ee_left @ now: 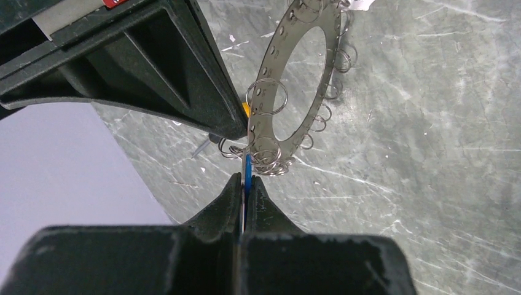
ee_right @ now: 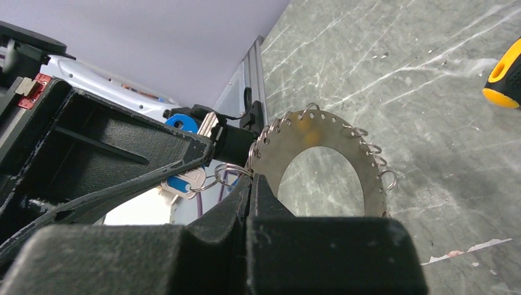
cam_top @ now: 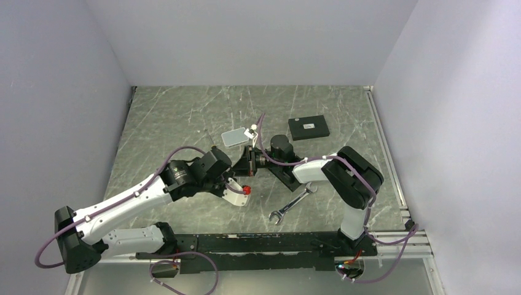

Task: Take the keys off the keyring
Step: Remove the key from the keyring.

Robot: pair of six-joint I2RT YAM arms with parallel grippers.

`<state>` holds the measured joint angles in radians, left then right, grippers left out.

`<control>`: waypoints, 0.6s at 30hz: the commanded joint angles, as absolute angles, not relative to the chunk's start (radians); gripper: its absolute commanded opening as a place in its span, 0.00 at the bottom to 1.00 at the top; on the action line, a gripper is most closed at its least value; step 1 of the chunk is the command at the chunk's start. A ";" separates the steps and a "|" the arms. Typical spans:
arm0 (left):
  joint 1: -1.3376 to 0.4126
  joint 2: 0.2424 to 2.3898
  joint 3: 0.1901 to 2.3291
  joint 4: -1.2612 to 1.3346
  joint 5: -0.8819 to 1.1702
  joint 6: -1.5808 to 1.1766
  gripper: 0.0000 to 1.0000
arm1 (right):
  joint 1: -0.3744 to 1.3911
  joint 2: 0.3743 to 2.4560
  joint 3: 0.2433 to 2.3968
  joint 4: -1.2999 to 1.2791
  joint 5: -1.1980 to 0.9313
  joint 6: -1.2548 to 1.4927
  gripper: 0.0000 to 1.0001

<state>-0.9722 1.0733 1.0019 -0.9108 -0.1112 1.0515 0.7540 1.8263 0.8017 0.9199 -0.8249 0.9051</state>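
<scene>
The keyring (ee_right: 332, 132) stands on edge in the air above the table (cam_top: 184, 117), between the two arms. The right gripper (ee_right: 250, 184) is clenched on its rim. Just beside it, the left gripper (ee_left: 246, 183) pinches the blue key (ee_left: 247, 165) hanging from the same rim.

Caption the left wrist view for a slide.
Left pincer shut on the blue tag at the keyring's rim.

left gripper (ee_left: 245, 182) pinches blue tag (ee_left: 247, 166) below the keyring (ee_left: 281, 52)
</scene>
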 commanded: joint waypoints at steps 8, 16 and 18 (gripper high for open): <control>-0.989 1.036 0.901 -0.796 -0.169 1.031 0.00 | 0.722 1.781 0.821 0.848 -0.702 0.909 0.00; -0.988 1.043 0.809 -0.627 -0.265 0.978 0.00 | 0.724 1.766 0.836 0.750 -0.676 0.872 0.00; -0.988 1.032 0.786 -0.600 -0.278 0.986 0.00 | 0.724 1.766 0.834 0.743 -0.669 0.870 0.00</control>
<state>-0.9794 1.0569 0.8307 -0.7029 -0.2356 1.0149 0.7334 1.7897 0.8070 0.7872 -0.7284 0.9039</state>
